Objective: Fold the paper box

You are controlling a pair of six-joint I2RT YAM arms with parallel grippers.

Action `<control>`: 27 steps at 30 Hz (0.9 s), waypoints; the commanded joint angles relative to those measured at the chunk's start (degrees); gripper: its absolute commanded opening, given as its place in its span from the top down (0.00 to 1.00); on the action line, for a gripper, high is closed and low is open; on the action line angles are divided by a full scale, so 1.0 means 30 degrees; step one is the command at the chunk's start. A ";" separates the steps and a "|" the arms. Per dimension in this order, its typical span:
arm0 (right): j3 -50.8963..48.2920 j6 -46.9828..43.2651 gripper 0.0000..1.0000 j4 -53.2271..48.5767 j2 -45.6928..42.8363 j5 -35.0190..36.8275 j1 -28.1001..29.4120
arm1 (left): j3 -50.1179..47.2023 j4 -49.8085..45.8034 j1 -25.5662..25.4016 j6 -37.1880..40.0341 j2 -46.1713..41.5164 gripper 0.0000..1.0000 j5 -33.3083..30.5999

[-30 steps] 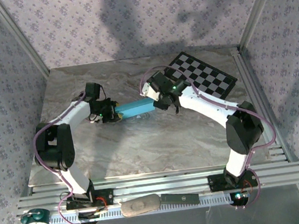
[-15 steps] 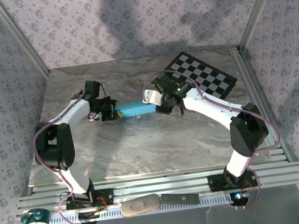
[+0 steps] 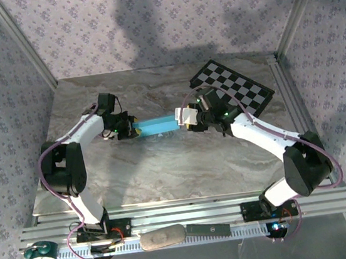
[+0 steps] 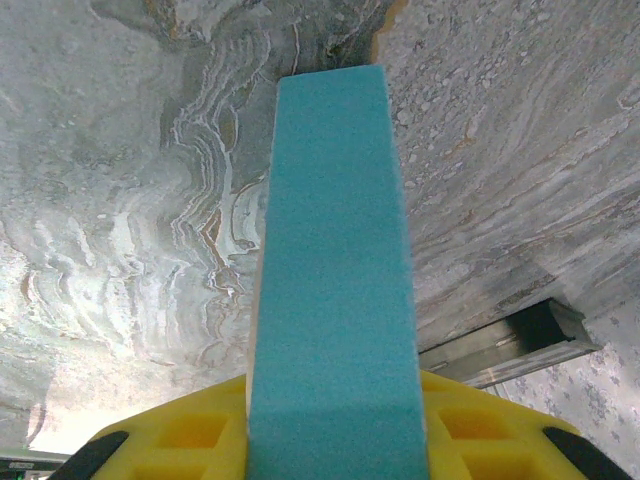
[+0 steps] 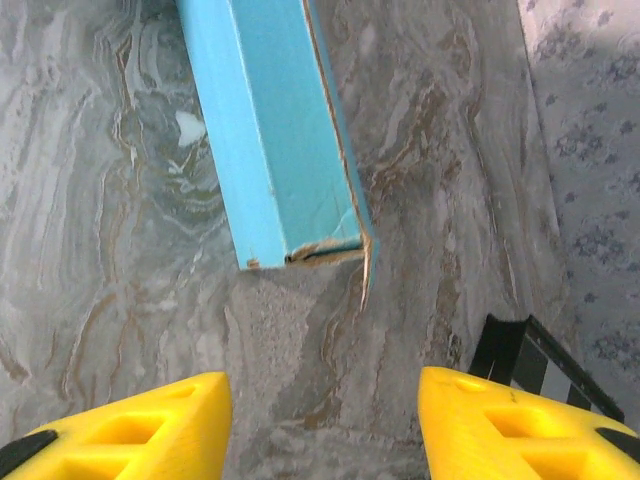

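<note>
The paper box [image 3: 158, 126] is a long, flat turquoise box held level just above the marble table [image 3: 165, 168], left of centre. My left gripper [image 3: 130, 130] is shut on its left end. In the left wrist view the paper box [image 4: 333, 250] runs away from me between the yellow fingers [image 4: 170, 440] of that gripper [image 4: 335, 445]. My right gripper [image 3: 184, 117] stands open a short way off the right end. In the right wrist view the paper box [image 5: 270, 130] ends ahead of the open right gripper [image 5: 320, 430], and its end flap gapes slightly.
A black-and-white checkerboard [image 3: 234, 87] lies at the back right, its corner [image 5: 520, 350] beside my right finger. Aluminium rails [image 3: 297, 108] line the table's right and front edges. A teal tape roll [image 3: 39, 252] and a beige object [image 3: 163, 238] rest on the front rail.
My right gripper has turned just off the box's right end, its elbow swinging outward. The left gripper has kept its hold on the box in place.
</note>
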 commanded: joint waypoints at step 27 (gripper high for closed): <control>0.4870 0.2209 0.76 -0.3198 0.3791 -0.0686 -0.0235 | 0.0329 -0.0219 0.0114 0.0159 0.0281 0.78 0.0128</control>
